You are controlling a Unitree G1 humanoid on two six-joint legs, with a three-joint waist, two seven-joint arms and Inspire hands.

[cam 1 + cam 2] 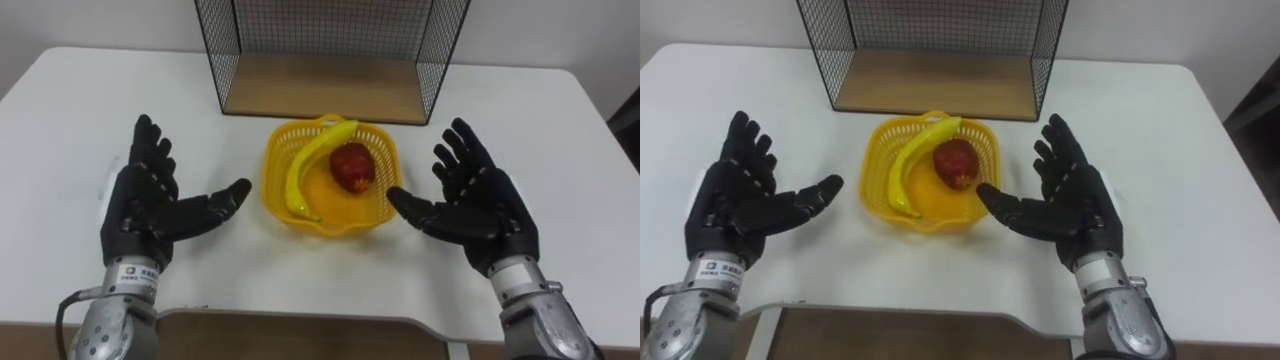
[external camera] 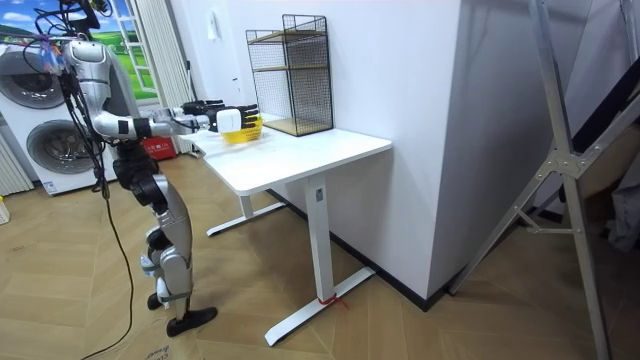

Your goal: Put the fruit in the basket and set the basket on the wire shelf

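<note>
A yellow basket (image 1: 378, 145) (image 1: 878, 150) (image 2: 243, 133) stands on the white table (image 1: 300, 265), just in front of the wire shelf (image 1: 330, 85) (image 1: 940, 80) (image 2: 292, 72). In it lie a yellow banana (image 1: 312, 160) (image 1: 912, 160) and a red apple (image 1: 353, 165) (image 1: 955, 163). My left hand (image 1: 150, 205) (image 1: 735, 205) hovers open to the basket's left, palm turned inward, clear of it. My right hand (image 1: 475, 205) (image 1: 1065, 205) is open on the basket's right, its thumb close to the rim. Neither hand holds anything.
The wire shelf has a wooden floor board (image 1: 325, 90) and an open front facing me. The table's near edge (image 1: 300, 318) runs below my wrists. In the room view, washing machines (image 2: 50, 110) stand behind the robot, which stands at the table's long side.
</note>
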